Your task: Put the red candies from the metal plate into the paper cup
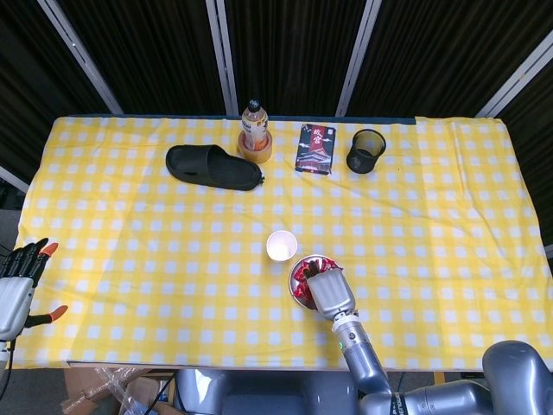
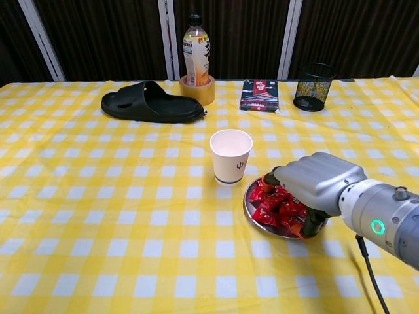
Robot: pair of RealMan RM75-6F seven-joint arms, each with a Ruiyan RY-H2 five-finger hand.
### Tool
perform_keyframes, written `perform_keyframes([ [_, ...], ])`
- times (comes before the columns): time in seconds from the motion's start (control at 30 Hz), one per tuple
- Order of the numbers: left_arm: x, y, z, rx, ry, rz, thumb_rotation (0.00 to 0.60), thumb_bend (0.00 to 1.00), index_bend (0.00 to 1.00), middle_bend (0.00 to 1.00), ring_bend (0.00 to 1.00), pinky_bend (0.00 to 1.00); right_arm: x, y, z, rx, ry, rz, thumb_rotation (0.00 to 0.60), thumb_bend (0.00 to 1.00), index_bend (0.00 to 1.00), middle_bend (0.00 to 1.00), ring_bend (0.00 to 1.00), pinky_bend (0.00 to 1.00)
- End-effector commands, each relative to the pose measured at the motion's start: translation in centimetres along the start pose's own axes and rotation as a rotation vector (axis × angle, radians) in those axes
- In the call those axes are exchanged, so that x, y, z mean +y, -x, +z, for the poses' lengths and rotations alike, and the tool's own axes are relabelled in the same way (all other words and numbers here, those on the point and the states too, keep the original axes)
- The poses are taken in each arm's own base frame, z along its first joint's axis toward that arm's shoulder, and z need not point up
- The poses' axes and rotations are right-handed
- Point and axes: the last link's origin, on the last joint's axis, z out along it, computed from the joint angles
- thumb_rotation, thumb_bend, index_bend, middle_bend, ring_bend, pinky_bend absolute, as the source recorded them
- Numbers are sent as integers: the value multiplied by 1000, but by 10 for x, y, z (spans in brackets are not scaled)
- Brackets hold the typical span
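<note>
right hand (image 2: 319, 184): palm down over the right side of the metal plate (image 2: 251, 210), fingers curled into the pile; whether a candy is actually pinched, cannot tell, thumb and index fingertips visible but apart at the candies
left hand (image 1: 17, 281): parked off the near-left table edge, fingers spread, holding nothing
red candies (image 2: 273, 204): heaped on the plate, near centre of the table, none visible in the cup
paper cup (image 2: 230, 156): upright, just left and slightly far of the plate, mouth clear, close to the plate rim but apart from it
step: judged as picking the first candy from the pile, task barely started
how to do it well: close on one wrapper at the top of the heap, lift straight up before moving left so the plate doesn't drag; clear the cup rim, release right over the opening
risk: cup is light, a knuckle brush on the way over would likely tip it; wrappers look slippery
rest: slipper (image 1: 213, 167), bottle (image 1: 253, 124) standing in a tape roll (image 2: 197, 92), dark packet (image 1: 315, 149), mesh pot (image 1: 365, 150), all along the far side, well apart from the work
</note>
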Motion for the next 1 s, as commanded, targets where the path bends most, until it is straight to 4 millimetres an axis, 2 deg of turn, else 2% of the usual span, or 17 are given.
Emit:
perform_keyframes([
  [0.03,0,0,0,-1,0,0,600,47,0,0,0,0,-1,0,1,1,0,4,600,362,300,285,635,795],
  [0.27,0,0,0,-3,-2,0,600,48,0,0,0,0,-2,2,2,3,-5,10,600,369,414,403,647,795],
  [0.43,0,0,0,-3,0,0,600,47,0,0,0,0,-4,3,2,15,-15,21,600,425,479,460,656,798],
  [0.53,0,0,0,-2,0,0,600,47,0,0,0,0,-4,1,2,27,-22,32,600,448,522,492,689,837],
  [1.0,0,0,0,-1,0,-1,600,47,0,0,0,0,-7,-11,2,90,-45,68,600,473,568,520,699,847],
])
